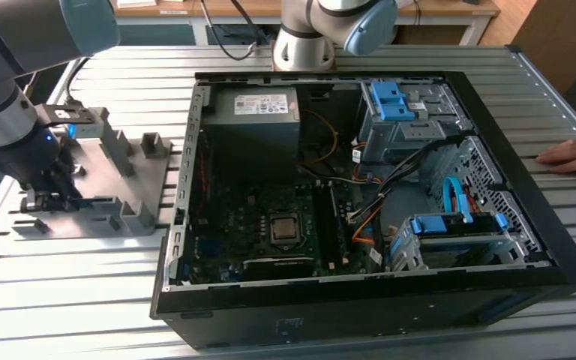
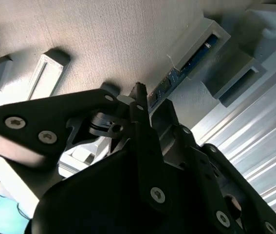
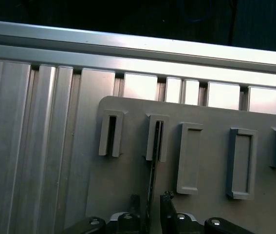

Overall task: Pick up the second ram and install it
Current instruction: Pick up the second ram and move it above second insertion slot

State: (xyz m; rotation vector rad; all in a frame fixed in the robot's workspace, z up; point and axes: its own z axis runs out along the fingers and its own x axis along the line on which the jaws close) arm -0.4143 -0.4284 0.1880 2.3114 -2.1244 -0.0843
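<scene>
The black two-fingered gripper [image 3: 151,199] on the grey robot arm hangs low over a flat grey plastic holder tray [image 3: 123,180] set with upright slotted blocks. The tray lies on the ribbed aluminium table [image 1: 68,285] at the exterior view's left, just beside the big open black PC case [image 1: 368,300]. The second ram [image 3: 152,165], a thin, dark, long memory stick, shows edge-on in the first wrist view. It stands upright on its long edge, with its far end seated in one narrow slotted block [image 3: 157,127] of the tray. The gripper is open only a little: its two dark fingertips [image 3: 167,201] stand one on each side of the stick's near end. A thin gap shows on both sides, so the stick sits between them ungripped. In the second wrist view the stick's blue-green face with small chips [image 2: 189,68] runs along the slot, and one finger [image 2: 140,105] rises close against its near end. The ram rests in the tray, well apart from the green motherboard [image 1: 258,225] on the floor of the case. At the exterior view's right a person's hand [image 1: 573,159] lies flat on the table, beside the case wall.
</scene>
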